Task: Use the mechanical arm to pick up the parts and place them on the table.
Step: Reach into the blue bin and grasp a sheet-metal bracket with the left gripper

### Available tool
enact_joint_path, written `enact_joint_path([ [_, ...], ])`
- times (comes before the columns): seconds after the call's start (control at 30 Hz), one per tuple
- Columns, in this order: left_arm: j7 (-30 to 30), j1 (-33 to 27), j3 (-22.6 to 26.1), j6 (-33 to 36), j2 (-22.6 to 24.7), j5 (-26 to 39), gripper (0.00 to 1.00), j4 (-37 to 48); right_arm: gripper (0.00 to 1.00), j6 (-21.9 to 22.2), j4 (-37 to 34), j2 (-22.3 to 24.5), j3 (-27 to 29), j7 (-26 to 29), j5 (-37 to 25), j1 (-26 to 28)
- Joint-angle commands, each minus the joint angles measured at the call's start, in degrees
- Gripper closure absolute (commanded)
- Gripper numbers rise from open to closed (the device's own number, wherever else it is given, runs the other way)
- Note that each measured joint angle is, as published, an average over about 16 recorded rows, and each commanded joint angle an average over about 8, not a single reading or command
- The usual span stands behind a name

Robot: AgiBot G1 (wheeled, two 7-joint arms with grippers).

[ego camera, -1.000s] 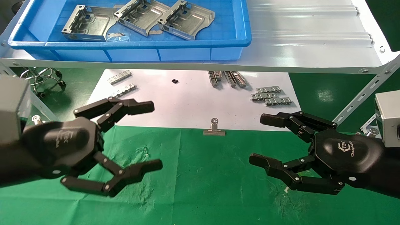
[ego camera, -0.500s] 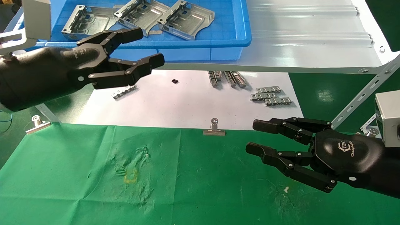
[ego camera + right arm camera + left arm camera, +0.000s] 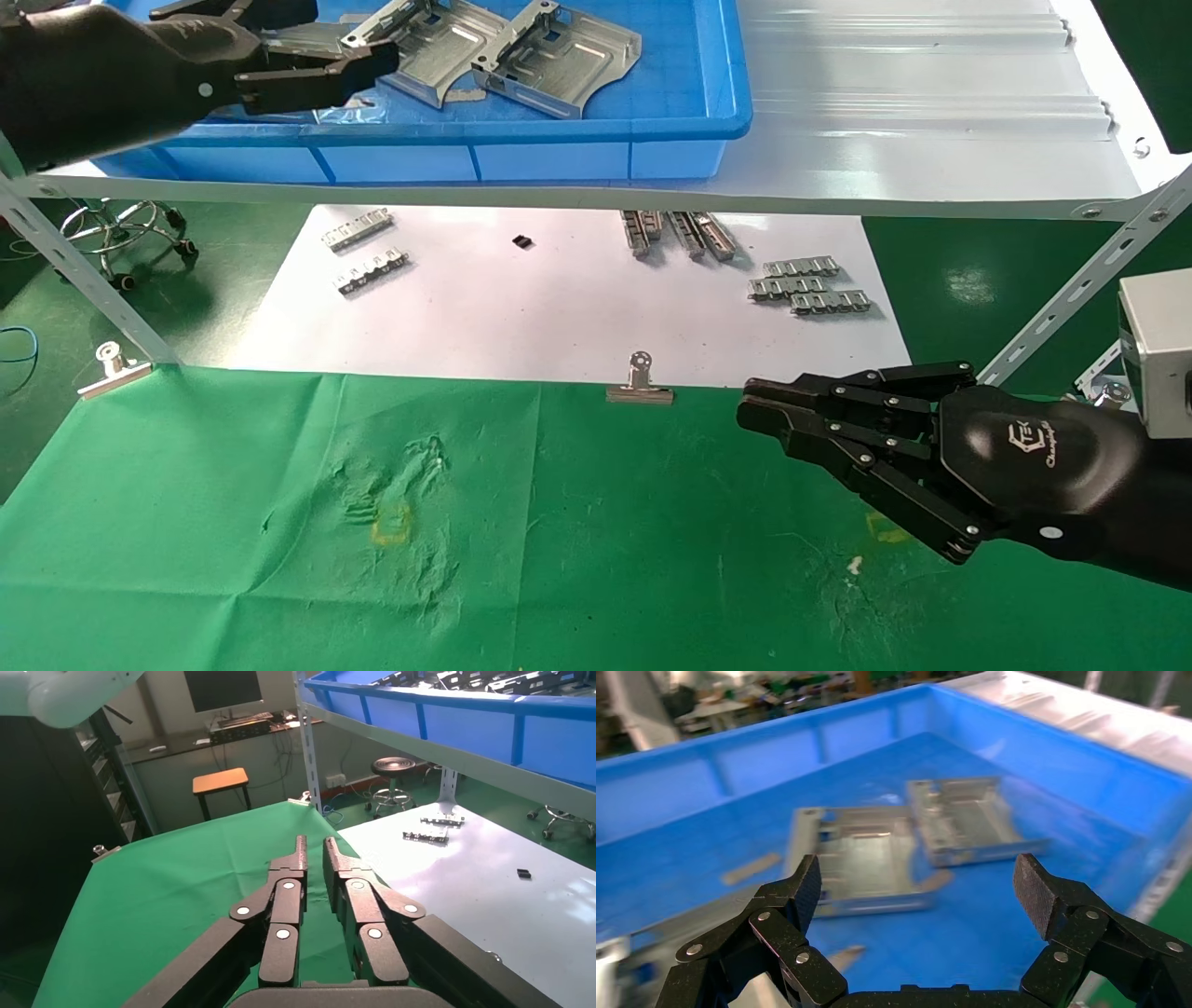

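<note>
Three silvery stamped parts lie in a blue bin [image 3: 559,154] on the shelf: one at the right [image 3: 559,51], one in the middle [image 3: 433,42], and a left one partly hidden behind my left hand. My left gripper [image 3: 346,33] is open and empty, hovering over the bin's left part. In the left wrist view its jaws [image 3: 919,885] stand wide apart above two parts [image 3: 870,860] [image 3: 965,818]. My right gripper [image 3: 759,405] is shut and empty, high over the green table [image 3: 577,540] at the right; it also shows in the right wrist view [image 3: 315,844].
The grey metal shelf [image 3: 931,140] overhangs a white sheet [image 3: 559,308] with small toothed strips [image 3: 810,284] [image 3: 358,228]. Binder clips [image 3: 639,382] [image 3: 112,368] pin the cloth's far edge. A slanted shelf strut [image 3: 1080,280] runs beside my right arm.
My left gripper rose from above the green cloth up and back to over the blue bin, staying open. My right gripper's fingers closed together and it stayed in place.
</note>
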Motion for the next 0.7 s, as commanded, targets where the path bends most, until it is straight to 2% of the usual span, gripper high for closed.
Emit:
enact_joint_path([
  [0.03,-0.20,-2.11,0.73,-0.83,0.76,1.74,0.00,2.73,1.00,0.00,0.00,0.00,0.00,0.00,0.00,0.00],
  [0.6,3.77,-15.92,4.75,-4.20,7.16,10.10,0.00,25.90,1.00,0.00,0.00,0.00,0.00,0.00,0.00,0.00],
  [0.63,4.02,-16.35,4.85,-4.43,7.40,10.32,0.01,26.85,1.00,0.00,0.00,0.00,0.00,0.00,0.00,0.00],
  [0.7,4.53,-17.12,5.05,-5.01,7.88,10.76,0.12,28.65,1.00,0.00,0.00,0.00,0.00,0.00,0.00,0.00],
])
